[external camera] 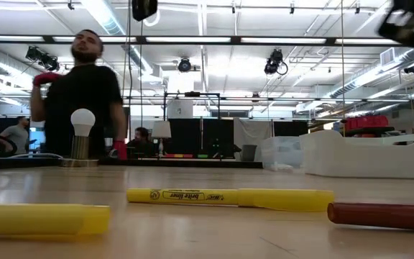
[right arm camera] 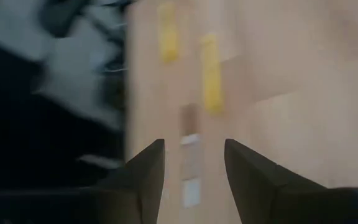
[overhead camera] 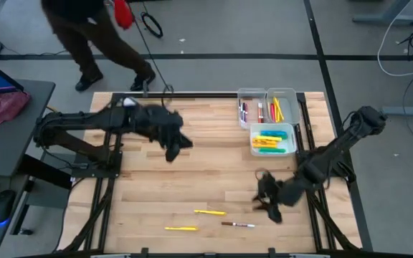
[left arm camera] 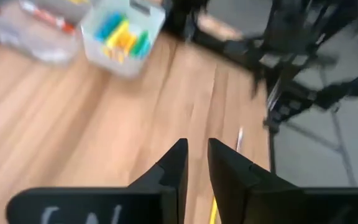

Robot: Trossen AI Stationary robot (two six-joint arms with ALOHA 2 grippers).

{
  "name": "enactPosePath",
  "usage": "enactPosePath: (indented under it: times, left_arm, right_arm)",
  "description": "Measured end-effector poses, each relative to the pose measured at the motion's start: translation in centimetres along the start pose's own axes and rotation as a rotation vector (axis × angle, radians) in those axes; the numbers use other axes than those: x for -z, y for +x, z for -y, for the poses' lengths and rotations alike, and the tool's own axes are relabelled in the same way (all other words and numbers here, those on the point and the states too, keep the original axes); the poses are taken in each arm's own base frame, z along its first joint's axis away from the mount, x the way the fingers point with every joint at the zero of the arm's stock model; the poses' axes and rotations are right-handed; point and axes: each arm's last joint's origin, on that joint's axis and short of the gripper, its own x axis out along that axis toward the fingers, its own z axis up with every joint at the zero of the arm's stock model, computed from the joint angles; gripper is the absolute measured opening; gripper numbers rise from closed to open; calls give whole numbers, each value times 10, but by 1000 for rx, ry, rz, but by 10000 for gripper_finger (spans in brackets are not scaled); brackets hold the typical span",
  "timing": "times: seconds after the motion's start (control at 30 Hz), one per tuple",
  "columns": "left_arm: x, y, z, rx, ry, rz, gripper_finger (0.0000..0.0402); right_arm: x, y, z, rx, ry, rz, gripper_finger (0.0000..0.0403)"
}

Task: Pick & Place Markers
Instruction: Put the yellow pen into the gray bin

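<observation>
Three markers lie flat on the wooden table near its near edge: a thin yellow marker [overhead camera: 210, 212], a second yellow marker [overhead camera: 181, 228] and a white-barrelled marker with one dark red end [overhead camera: 237, 225]. My right gripper [overhead camera: 267, 204] hovers open just right of them. In the right wrist view the white marker [right arm camera: 190, 155] shows beyond the gap between the right gripper's [right arm camera: 191, 146] fingers, with both yellow markers [right arm camera: 211, 74] farther on. My left gripper [overhead camera: 172, 152] is over the table's middle, empty, with a narrow gap between the fingers [left arm camera: 196, 144]. More markers fill the bins.
Two clear bins [overhead camera: 267, 107] with thin markers stand at the far right edge, and a bin of highlighters [overhead camera: 272, 138] stands just in front of them. A person [overhead camera: 92, 43] walks beyond the far edge. A white ball on a base [external camera: 83, 137] shows in the low view.
</observation>
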Motion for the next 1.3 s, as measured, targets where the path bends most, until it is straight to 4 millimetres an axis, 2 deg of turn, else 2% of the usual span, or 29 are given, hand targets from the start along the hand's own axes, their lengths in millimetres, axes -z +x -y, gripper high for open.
enactPosePath:
  times: [0.17,0.27,0.4,0.63,0.83,1.07,1.3]
  left_arm:
    - [22,4,30,-64,-11,-36,59]
    - [30,4,43,-95,-9,-22,57]
    - [38,2,55,-83,-43,-21,57]
    - [57,-3,78,-23,-85,-83,57]
    - [75,-11,98,32,-82,-144,57]
    - [103,-32,119,3,-30,-159,57]
    - [130,-54,137,13,-2,-150,57]
  right_arm:
    - [42,21,-12,-245,-12,25,164]
    - [55,35,-15,-391,44,121,164]
    - [64,59,-6,-326,-77,132,165]
    - [37,110,-4,-145,-259,126,200]
    - [9,155,-1,-35,-331,121,225]
    - [-14,182,-10,38,-420,108,218]
    - [-6,200,0,76,-402,60,203]
